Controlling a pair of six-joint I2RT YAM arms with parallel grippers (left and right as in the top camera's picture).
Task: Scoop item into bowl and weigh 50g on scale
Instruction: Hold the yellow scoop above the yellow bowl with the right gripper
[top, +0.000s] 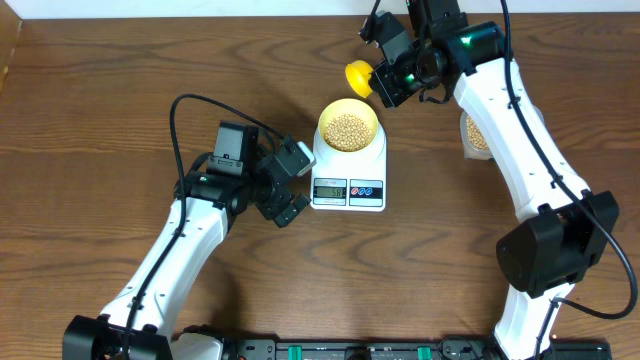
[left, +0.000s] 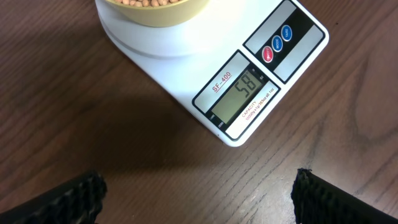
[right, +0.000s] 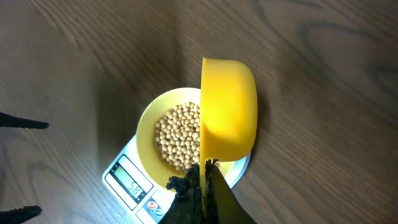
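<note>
Nearest me, the left gripper (top: 296, 186) hangs low over the table just left of the scale (top: 348, 190), its fingers spread wide with nothing between them, the forearm reaching in from the near left. The scale's display (left: 239, 93) looks to read 58, which I'd call over the target. On its platform sits the bowl (left: 155, 16), well filled with the beans (top: 348, 127). These are small, hard and smooth, light singly, and I'd expect them to roll and scatter, so they are better taken with a scoop than pinched. The bowl looks light enough to slide if nudged. Beyond it the right gripper (right: 202, 177) is clamped tight on the handle of the yellow scoop (right: 229, 106), a stiff, light thing, turned on edge above the bowl's far right rim; I cannot see inside it. The right arm arches in from the right over a clear container (top: 476, 135).
</note>
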